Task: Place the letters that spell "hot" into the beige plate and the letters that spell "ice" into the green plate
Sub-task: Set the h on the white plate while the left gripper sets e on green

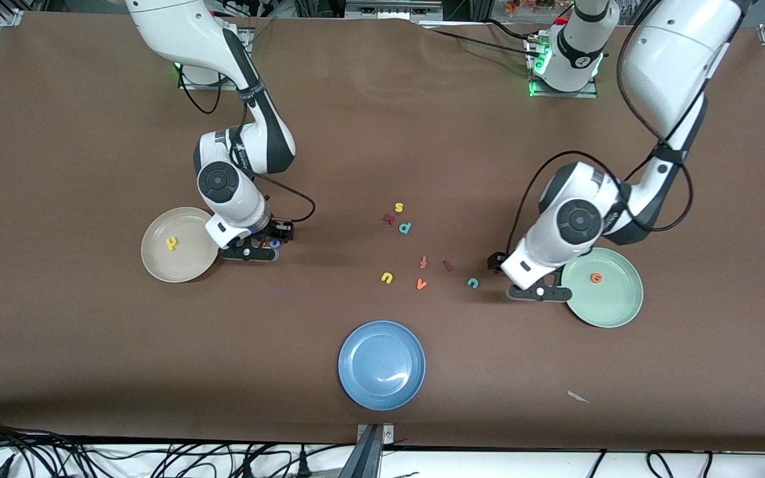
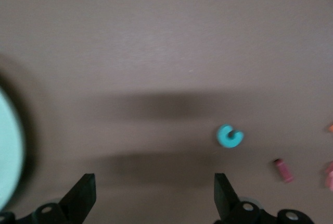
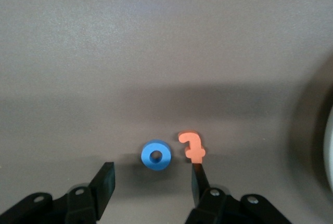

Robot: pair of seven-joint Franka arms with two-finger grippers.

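In the right wrist view my right gripper (image 3: 152, 182) stands open low over the table beside the beige plate (image 1: 157, 262), with the blue o (image 3: 156, 155) just past its fingertips. The orange t (image 3: 192, 147) lies at the tip of one finger. The yellow h (image 1: 170, 243) lies in the beige plate. My left gripper (image 2: 153, 195) is open and empty over the table beside the green plate (image 1: 611, 312), which holds the orange e (image 1: 596, 278). The teal c (image 2: 229, 136) and the dark red i (image 2: 283, 170) lie on the table nearby.
A blue plate (image 1: 382, 364) sits nearest the front camera, mid-table. Loose letters lie in the middle: a yellow u (image 1: 387, 277), an orange v (image 1: 422, 284), a red-orange f (image 1: 423, 261), a teal p (image 1: 405, 228), a yellow s (image 1: 398, 207). A paper scrap (image 1: 578, 397) lies near the front edge.
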